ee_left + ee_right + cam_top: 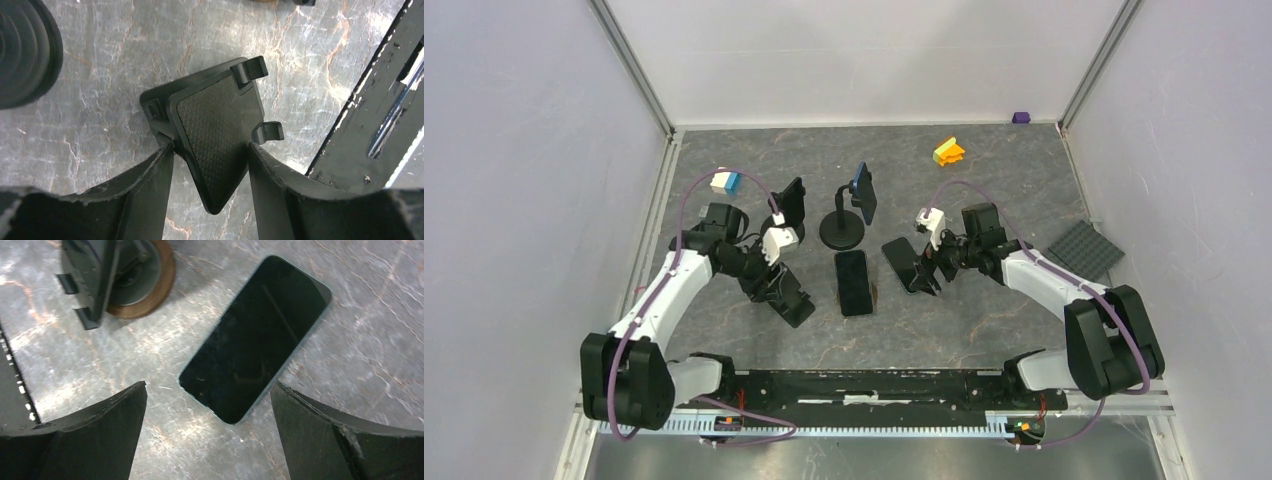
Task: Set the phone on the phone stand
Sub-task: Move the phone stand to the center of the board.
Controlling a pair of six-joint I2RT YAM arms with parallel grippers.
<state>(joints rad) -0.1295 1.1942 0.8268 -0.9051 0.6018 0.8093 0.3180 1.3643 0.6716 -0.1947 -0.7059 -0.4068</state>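
One phone flat on table, left fingers clamping one phone stand, right fingers spread wide.

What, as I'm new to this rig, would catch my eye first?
The left fingers pinch a black phone stand from both sides, left of centre. The right fingers hang wide open over a dark phone lying flat. At centre, a blue-edged phone sits on a round-based stand.
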